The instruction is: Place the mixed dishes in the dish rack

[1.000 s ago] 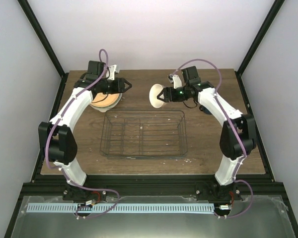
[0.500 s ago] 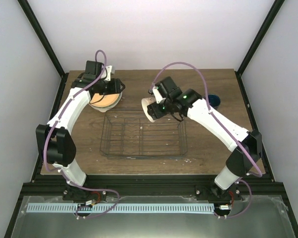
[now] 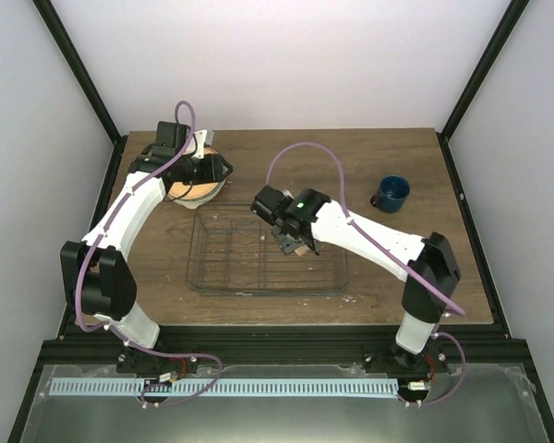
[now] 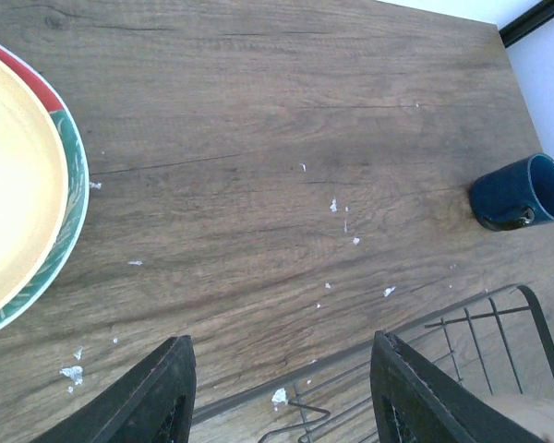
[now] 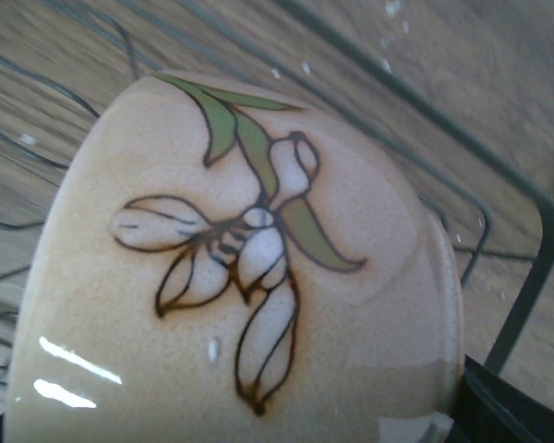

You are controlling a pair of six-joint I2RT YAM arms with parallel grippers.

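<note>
The cream bowl (image 5: 240, 277), painted with a flower, fills the right wrist view. My right gripper (image 3: 288, 238) is shut on it, low over the right half of the dish rack (image 3: 263, 292), and rack wires (image 5: 526, 277) run just behind the bowl. My left gripper (image 4: 282, 397) is open and holds nothing. It hovers over bare table between the stacked plates and the rack's far left corner (image 4: 462, 318). The orange-yellow plate (image 4: 9, 185) lies on the red and teal plate (image 4: 72, 185). The dark blue mug (image 3: 391, 193) stands upright at the right.
Small white crumbs (image 4: 334, 205) dot the wooden table (image 3: 286, 152). Black frame posts (image 3: 74, 65) rise at the back corners. The plate stack (image 3: 192, 191) sits just behind the rack's left end, partly under my left arm.
My right arm has swung toward the front, carrying the bowl from behind the rack to above it, which uncovers the mug. The left gripper has edged slightly over the plates.
</note>
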